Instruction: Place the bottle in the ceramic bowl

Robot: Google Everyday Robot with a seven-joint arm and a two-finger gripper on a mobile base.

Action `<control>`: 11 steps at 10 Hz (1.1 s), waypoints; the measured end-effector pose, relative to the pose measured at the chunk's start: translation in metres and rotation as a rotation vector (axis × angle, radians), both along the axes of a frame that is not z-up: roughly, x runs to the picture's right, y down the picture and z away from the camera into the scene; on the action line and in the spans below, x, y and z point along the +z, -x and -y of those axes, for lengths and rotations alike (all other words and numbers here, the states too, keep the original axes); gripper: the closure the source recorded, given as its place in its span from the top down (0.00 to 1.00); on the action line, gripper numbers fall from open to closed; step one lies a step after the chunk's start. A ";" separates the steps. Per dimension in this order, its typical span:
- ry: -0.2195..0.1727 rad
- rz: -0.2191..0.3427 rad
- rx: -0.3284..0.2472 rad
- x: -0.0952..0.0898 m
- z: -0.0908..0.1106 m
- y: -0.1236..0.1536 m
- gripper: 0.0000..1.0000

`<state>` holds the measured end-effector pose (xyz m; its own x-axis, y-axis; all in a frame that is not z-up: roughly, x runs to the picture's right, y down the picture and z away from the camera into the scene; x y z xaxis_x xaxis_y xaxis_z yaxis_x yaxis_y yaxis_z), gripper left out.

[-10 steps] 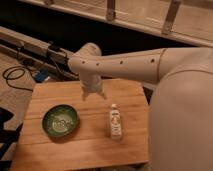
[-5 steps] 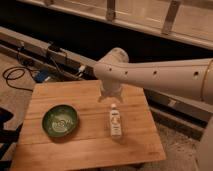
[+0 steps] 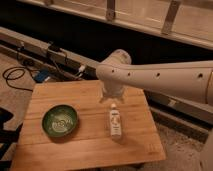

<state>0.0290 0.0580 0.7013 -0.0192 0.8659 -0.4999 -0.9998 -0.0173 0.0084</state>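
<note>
The bottle lies flat on the wooden table, right of centre, its white cap pointing away from me. The dark green ceramic bowl with a pale swirl inside sits on the table's left part, about a hand's width left of the bottle. My gripper hangs from the white arm just above the bottle's cap end, not touching it as far as I can see.
Black cables and a blue object lie on the floor behind the table's left side. A dark ledge and rail run along the back. The table's right edge drops to speckled floor.
The arm has swung right and stretched out, carrying the gripper from above the table's back centre to just above the bottle's cap. Bottle and bowl have not moved.
</note>
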 end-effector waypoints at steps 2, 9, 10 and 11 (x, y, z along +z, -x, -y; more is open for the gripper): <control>0.018 0.005 -0.005 0.022 -0.006 0.014 0.65; 0.119 -0.039 0.061 0.094 -0.071 -0.040 0.65; 0.122 -0.034 0.062 0.095 -0.072 -0.038 0.65; 0.124 -0.039 0.059 0.095 -0.072 -0.040 0.65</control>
<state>0.0691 0.1301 0.7958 -0.0896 0.7943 -0.6009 -0.9960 -0.0724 0.0528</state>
